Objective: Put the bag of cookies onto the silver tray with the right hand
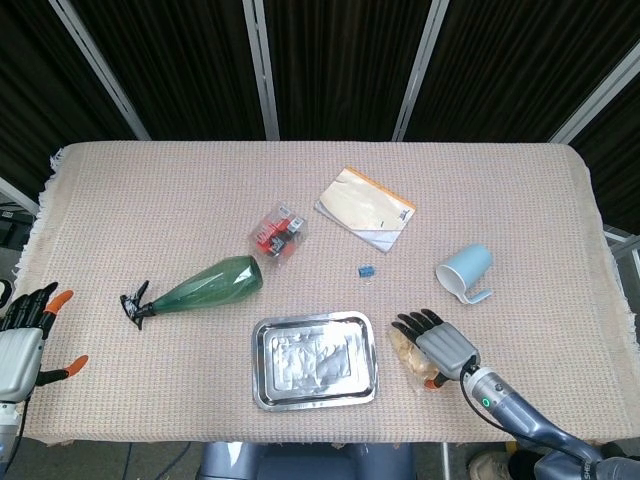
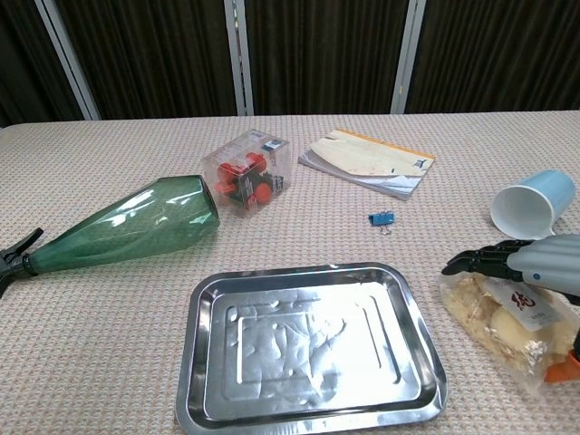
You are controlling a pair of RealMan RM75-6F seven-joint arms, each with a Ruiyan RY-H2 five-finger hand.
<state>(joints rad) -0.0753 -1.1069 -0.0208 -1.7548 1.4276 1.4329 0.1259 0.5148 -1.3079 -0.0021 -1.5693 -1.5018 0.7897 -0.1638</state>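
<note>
The bag of cookies [image 2: 497, 319] is a clear pouch of pale biscuits with a white label, lying on the cloth just right of the silver tray [image 2: 308, 343]. In the head view only the left end of the bag of cookies [image 1: 403, 349] shows under my right hand [image 1: 436, 345]. My right hand [image 2: 535, 267] lies flat over the bag with its fingers stretched toward the tray; whether it grips the bag is not visible. The silver tray [image 1: 314, 361] is bare. My left hand [image 1: 22, 335] hangs open off the table's left front corner.
A green spray bottle [image 1: 200, 286] lies on its side left of the tray. Behind the tray are a clear box of red parts [image 1: 278, 232], a notebook [image 1: 365, 208] and a small blue clip [image 1: 367, 270]. A light blue cup [image 1: 465, 272] lies tipped behind my right hand.
</note>
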